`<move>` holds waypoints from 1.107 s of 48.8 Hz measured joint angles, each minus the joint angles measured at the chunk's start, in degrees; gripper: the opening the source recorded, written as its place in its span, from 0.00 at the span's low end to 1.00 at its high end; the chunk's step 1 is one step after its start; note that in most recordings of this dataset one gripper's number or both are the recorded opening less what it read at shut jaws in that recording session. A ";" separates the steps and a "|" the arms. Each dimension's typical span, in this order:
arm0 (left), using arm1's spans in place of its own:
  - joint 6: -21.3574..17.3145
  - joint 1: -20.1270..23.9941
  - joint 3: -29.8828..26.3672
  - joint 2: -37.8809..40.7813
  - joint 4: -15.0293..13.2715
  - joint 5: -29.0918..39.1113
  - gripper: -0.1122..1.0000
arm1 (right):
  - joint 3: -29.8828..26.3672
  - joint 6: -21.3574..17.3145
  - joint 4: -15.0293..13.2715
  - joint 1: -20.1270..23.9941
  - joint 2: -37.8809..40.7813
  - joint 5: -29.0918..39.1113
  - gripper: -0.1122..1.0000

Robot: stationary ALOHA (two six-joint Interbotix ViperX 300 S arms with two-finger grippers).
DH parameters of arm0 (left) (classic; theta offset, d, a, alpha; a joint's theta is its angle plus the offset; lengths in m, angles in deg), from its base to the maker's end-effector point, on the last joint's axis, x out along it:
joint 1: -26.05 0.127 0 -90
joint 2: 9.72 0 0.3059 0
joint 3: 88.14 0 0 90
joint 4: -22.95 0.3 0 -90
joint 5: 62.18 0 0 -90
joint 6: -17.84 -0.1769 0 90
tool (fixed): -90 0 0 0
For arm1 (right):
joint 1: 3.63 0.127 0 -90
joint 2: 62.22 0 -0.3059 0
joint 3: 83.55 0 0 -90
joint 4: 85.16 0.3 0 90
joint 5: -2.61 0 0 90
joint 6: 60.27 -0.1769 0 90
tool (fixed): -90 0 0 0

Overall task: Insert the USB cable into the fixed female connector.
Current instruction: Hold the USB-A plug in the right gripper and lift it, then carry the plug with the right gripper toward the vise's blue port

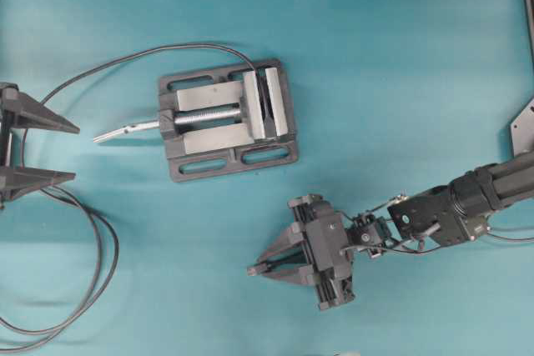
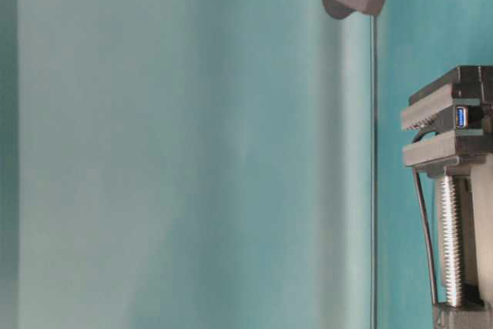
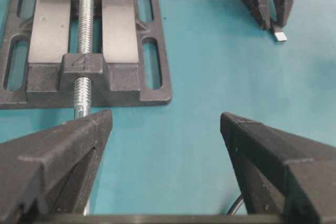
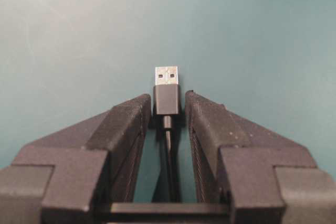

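Your right gripper [image 4: 167, 109] straddles the USB cable's black plug, metal tip forward, in front of the vise [image 1: 227, 119] gripping the fixed female connector [image 2: 461, 117]; left gripper [image 3: 165, 124] gapes empty.

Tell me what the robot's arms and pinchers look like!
They're black. Each gripper, left and right, has two long wedge-shaped fingers narrowing to tips, with ridged inner faces. The right arm is chunky, with a ribbed section and thin wires looping around its wrist.
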 measured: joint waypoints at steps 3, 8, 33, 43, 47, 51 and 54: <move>0.00 -0.09 0.26 0.00 0.00 -0.35 0.99 | 0.00 0.00 0.00 0.09 0.00 0.00 0.39; 0.00 0.00 0.79 0.00 0.00 -0.97 0.99 | 0.09 0.09 0.09 0.09 0.00 0.00 0.32; 0.00 0.00 1.23 0.00 0.00 -2.11 0.99 | -0.35 -0.18 0.09 0.26 -0.18 1.05 0.28; 0.00 0.00 3.16 0.00 0.00 -5.27 0.99 | -1.05 -0.35 0.09 0.35 -0.26 2.11 0.28; 0.00 0.00 4.39 0.00 0.00 -7.56 0.99 | -1.41 -0.35 0.44 0.44 -0.18 2.37 0.28; 0.00 0.00 5.89 0.00 0.00 -10.28 0.99 | -1.85 -0.18 3.08 0.70 -0.09 2.55 0.28; 0.00 0.00 6.42 0.00 0.00 -11.78 0.99 | -2.02 0.53 5.80 1.23 -0.09 2.46 0.28</move>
